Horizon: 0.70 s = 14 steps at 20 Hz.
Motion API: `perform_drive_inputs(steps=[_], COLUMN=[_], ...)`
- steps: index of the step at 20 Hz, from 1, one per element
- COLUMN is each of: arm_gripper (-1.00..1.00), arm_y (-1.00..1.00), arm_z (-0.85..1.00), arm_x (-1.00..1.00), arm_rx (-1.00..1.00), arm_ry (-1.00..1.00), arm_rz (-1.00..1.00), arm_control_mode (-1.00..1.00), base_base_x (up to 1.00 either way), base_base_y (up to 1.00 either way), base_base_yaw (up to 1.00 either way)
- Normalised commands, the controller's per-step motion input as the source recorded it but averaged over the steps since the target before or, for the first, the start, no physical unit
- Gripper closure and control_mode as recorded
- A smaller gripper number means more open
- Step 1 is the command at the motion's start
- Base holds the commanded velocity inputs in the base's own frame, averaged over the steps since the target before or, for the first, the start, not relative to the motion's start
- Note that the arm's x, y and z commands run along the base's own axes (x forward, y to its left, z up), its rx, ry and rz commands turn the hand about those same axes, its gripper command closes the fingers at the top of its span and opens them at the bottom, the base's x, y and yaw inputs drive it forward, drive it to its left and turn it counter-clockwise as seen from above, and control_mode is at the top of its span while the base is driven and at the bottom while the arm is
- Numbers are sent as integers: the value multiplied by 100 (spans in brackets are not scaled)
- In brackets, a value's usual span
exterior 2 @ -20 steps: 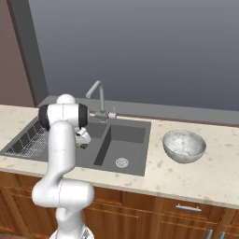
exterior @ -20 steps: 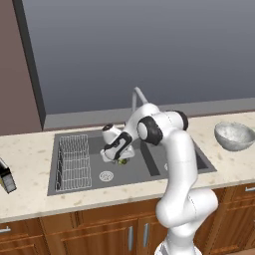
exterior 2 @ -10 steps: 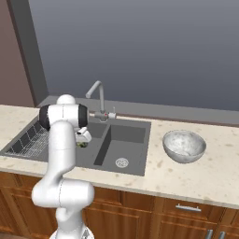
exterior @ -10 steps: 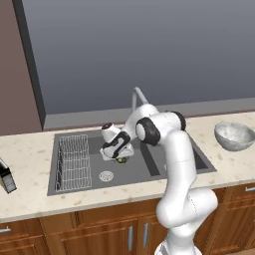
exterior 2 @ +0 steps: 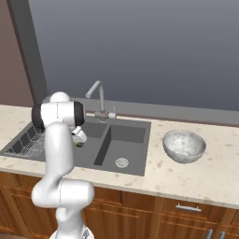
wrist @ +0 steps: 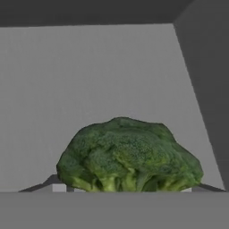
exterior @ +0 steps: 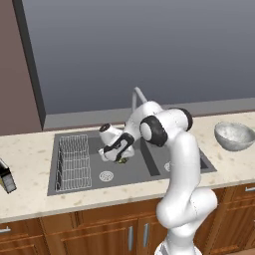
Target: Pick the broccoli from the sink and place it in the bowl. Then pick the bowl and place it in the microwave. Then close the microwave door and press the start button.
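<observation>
the broccoli (wrist: 129, 156) lies wider than tall on the sink (exterior: 154, 167) floor, crown facing the gripper (exterior: 118, 158); whether its jaws grip i can't tell.

Bowl (exterior 2: 184, 145) right of sink (exterior 2: 122, 140), seemingly empty

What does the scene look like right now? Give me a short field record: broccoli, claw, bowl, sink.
broccoli: on the floor of the sink's left basin, close in front of the hand camera
claw: lowered into the left basin at the broccoli; fingers on either side of it, grip not confirmed
bowl: upright on the counter right of the sink, nothing visible inside
sink: dark double basin, wire rack at its left end, faucet behind
task stage: broccoli not yet lifted
</observation>
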Motion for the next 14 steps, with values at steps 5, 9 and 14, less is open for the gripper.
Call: perform_drive_inputs(steps=[5,9,14], arm_gripper=[100,100,100], arm_y=[0,0,-13], arm_z=[93,100,100], arm_x=[-100,-93,-84], arm_rx=[0,0,2], arm_ry=[-31,-24,-10], arm_rz=[0,0,-1], arm_control_mode=[-100,-100,-100], base_base_x=[0,0,0], base_base_y=[0,0,0], base_base_yaw=[0,0,0])
